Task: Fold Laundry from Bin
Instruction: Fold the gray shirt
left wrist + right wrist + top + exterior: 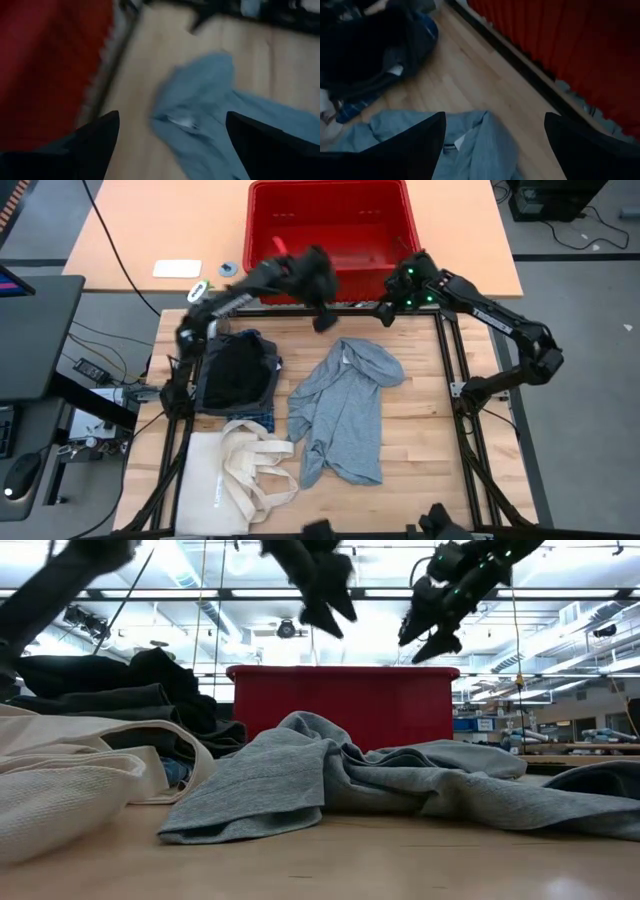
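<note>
A light grey shirt (345,410) lies crumpled and spread on the middle of the wooden table, its collar end toward the bin. The red bin (262,230) stands beyond the table's far edge. A pile of black and dark laundry (238,370), with a blue plaid piece under it, rests at the left. My left gripper (171,117) hangs open in the air above the shirt's far end, near the bin's front wall. Just to its right, my right gripper (494,117) hangs open, also above the collar end. Nothing is between either pair of fingers.
A cream tote bag (235,475) with long handles lies at the near left corner, beside the dark pile. Black frame rails (452,360) run along the table's sides and far edge. Bare wood shows to the right of the shirt.
</note>
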Controlling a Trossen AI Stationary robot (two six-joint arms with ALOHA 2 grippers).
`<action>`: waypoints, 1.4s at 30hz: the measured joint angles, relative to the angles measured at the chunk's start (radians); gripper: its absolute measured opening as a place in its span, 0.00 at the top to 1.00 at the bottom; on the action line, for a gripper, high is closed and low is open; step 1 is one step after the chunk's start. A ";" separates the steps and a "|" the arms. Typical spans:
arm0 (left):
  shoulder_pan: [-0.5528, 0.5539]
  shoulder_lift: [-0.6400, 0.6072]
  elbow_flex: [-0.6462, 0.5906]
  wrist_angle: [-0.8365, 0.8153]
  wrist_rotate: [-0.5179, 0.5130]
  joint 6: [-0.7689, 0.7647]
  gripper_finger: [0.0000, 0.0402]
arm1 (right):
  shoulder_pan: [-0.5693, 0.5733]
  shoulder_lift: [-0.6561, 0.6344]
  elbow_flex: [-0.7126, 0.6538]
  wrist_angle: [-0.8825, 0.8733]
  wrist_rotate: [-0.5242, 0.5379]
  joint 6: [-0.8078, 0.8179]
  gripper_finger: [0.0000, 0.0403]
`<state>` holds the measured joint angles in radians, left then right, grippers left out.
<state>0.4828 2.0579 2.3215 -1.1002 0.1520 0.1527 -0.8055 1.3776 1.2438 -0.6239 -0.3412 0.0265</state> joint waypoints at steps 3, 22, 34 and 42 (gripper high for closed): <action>-0.050 0.088 -0.002 -0.081 0.070 -0.045 0.09 | -0.003 0.035 0.000 -0.002 0.022 0.016 0.14; -0.097 0.350 -0.002 -0.064 0.213 -0.135 0.40 | -0.024 -0.051 0.000 -0.330 0.066 -0.029 0.14; -0.043 0.325 -0.003 -0.199 0.294 -0.031 0.50 | 0.003 -0.053 0.000 -0.450 0.097 -0.021 0.14; -0.073 0.325 -0.006 -0.150 0.350 -0.016 0.54 | 0.029 -0.111 -0.143 -0.347 0.015 0.075 0.14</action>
<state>0.4097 2.3833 2.3155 -1.2500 0.5018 0.1371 -0.7761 1.2669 1.1009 -0.9712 -0.3264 0.1014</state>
